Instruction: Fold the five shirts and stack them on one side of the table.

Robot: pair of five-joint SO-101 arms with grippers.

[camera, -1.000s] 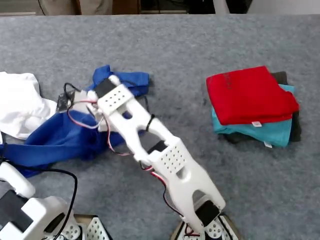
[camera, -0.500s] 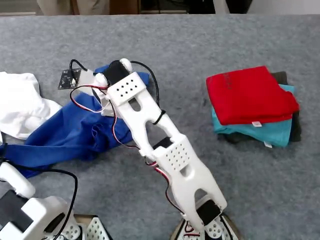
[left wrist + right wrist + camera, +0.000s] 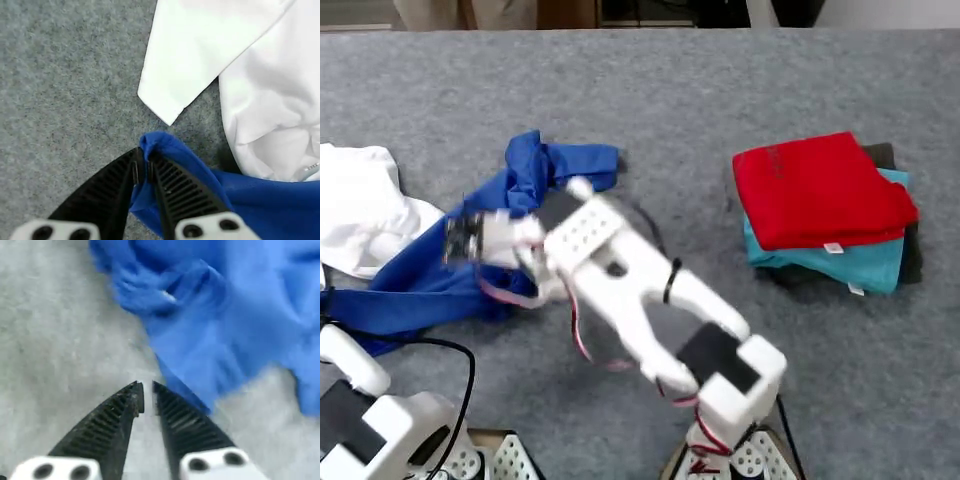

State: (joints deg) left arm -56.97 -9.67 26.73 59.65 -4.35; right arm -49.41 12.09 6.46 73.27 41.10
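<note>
A blue shirt [image 3: 430, 275] lies crumpled across the left half of the grey table, with one sleeve [image 3: 570, 160] toward the far side. A white shirt [image 3: 360, 205] lies bunched at the left edge beside it. My left gripper [image 3: 142, 160] is shut on a corner of the blue shirt [image 3: 260, 195], close to the white shirt [image 3: 240, 60]. My right arm [image 3: 620, 280] stretches left over the blue shirt. Its gripper [image 3: 147, 387] is slightly open with nothing visible between the fingers, low over bare table at the edge of the blue shirt [image 3: 225, 315].
A folded stack sits at the right: a red shirt [image 3: 820, 190] on top, a teal one [image 3: 850, 262] under it, and a dark one [image 3: 912, 250] at the bottom. Grey table [image 3: 720, 90] lies open between the stack and the blue shirt.
My right arm swung from the blue shirt's far end back toward the near side. The far sleeve now lies uncovered. The left arm has not moved.
</note>
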